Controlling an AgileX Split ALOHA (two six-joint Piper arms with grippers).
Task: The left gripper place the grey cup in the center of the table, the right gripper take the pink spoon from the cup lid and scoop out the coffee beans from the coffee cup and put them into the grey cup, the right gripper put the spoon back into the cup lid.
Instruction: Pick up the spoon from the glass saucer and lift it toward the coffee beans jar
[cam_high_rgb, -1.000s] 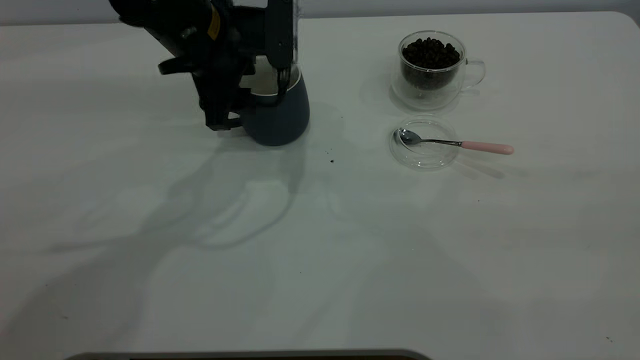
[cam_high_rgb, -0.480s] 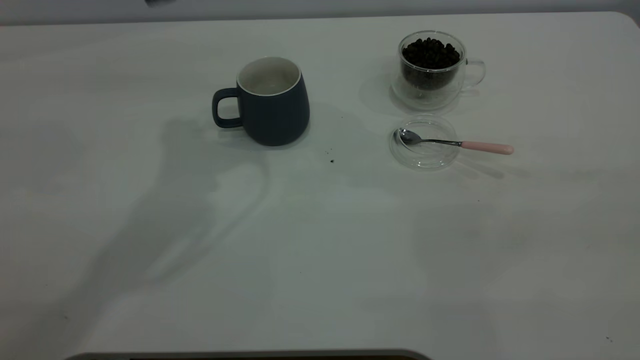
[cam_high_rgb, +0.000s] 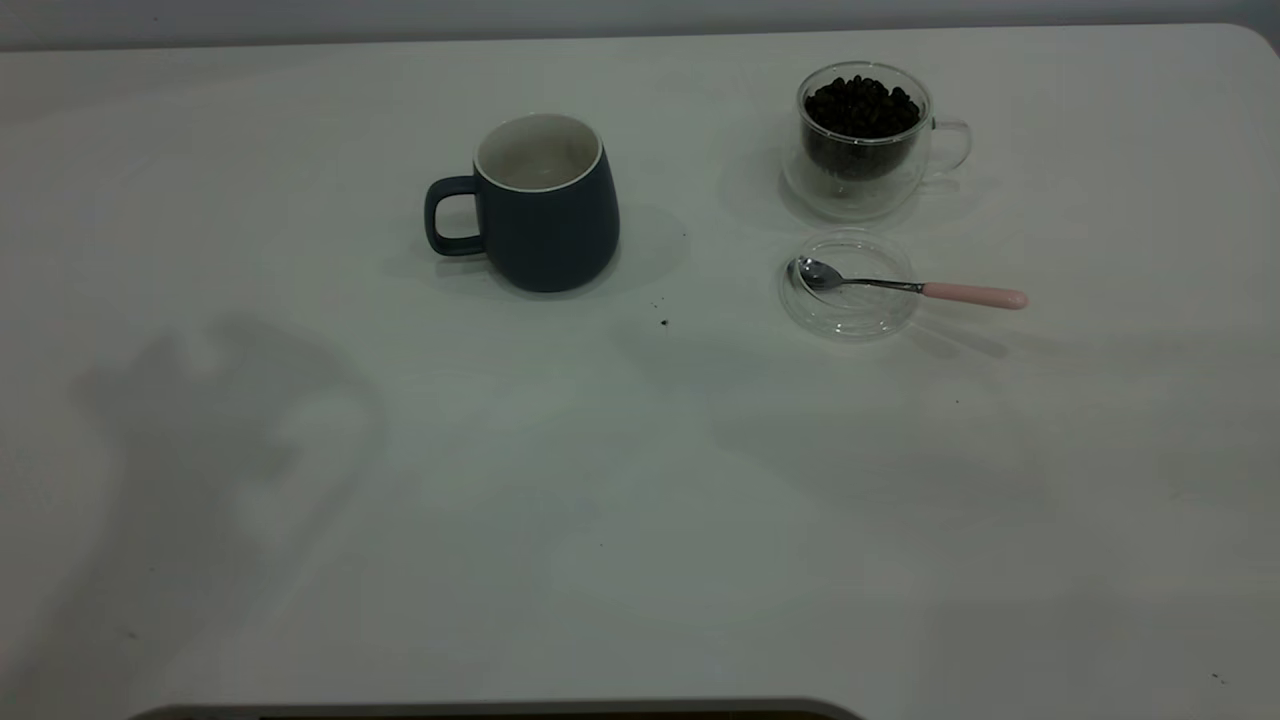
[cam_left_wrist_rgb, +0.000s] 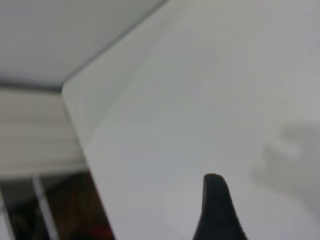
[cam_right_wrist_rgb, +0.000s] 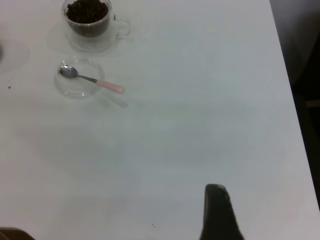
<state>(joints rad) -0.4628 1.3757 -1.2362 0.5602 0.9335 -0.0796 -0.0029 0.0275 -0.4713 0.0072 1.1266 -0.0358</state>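
The grey cup (cam_high_rgb: 545, 215) stands upright on the table (cam_high_rgb: 640, 500), a little left of the middle, handle to the left, white inside bare. The coffee cup (cam_high_rgb: 865, 140) with coffee beans (cam_high_rgb: 862, 105) stands at the far right. In front of it the cup lid (cam_high_rgb: 850, 290) holds the pink spoon (cam_high_rgb: 900, 287), handle pointing right. The right wrist view shows the coffee cup (cam_right_wrist_rgb: 90, 25), lid (cam_right_wrist_rgb: 79, 80) and spoon (cam_right_wrist_rgb: 92, 79) far off. Neither gripper shows in the exterior view. Only a black part of my left gripper (cam_left_wrist_rgb: 216, 210) and my right gripper (cam_right_wrist_rgb: 217, 215) shows, each over bare table.
A few dark specks (cam_high_rgb: 663, 321) lie between the grey cup and the lid. The left wrist view shows a table corner (cam_left_wrist_rgb: 75, 95) with floor beyond. The right wrist view shows the table's edge (cam_right_wrist_rgb: 295, 120) close by.
My left arm has let go of the grey cup and pulled away out of the exterior view. Its shadow has slid to the front left. The cup stays put.
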